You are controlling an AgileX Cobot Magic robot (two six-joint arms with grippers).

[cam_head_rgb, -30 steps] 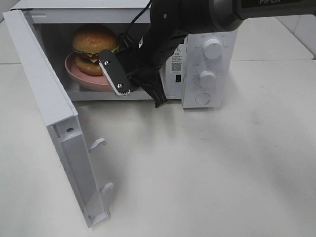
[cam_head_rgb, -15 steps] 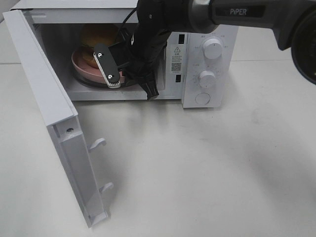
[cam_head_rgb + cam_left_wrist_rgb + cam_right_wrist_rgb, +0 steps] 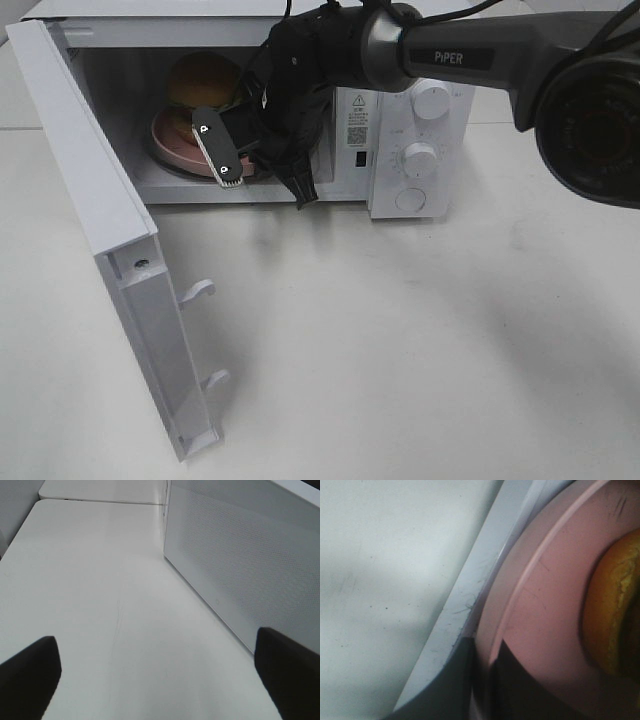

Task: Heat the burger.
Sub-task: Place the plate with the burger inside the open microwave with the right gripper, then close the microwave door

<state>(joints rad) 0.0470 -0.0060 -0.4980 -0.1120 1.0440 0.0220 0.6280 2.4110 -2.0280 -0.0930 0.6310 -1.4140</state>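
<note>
Burger (image 3: pixel 203 80) is riding into the oven on the pink plate (image 3: pixel 165 140), and the right gripper (image 3: pixel 228 172) is doing the carrying. Its fingers are pressing together on the plate's near rim, one above and one below; the right wrist view is showing the rim nipped between the dark tips. The left gripper (image 3: pixel 157 672) is idling off to the side with its jaws spread wide, gripping nothing and hanging over bare table beside the door's meshed outer face.

Change noted: a second ago the plate was sitting at the mouth of the microwave (image 3: pixel 405 60), partly over the sill. Now it is lying deeper in the cavity, and the arm is reaching further in after it. The plate's edge is just clearing the inner side of the sill.

My reading: the loading step is nearly finishing. The release, the withdrawal, closing the door (image 3: pixel 90 190) and setting the dials (image 3: pixel 431 100) are all waiting.

Containers: the microwave is holding only the plate. The plate is holding only the burger, which is standing upright with its bun set back from the rim on the gripper's side. The door is standing open on the left.
</note>
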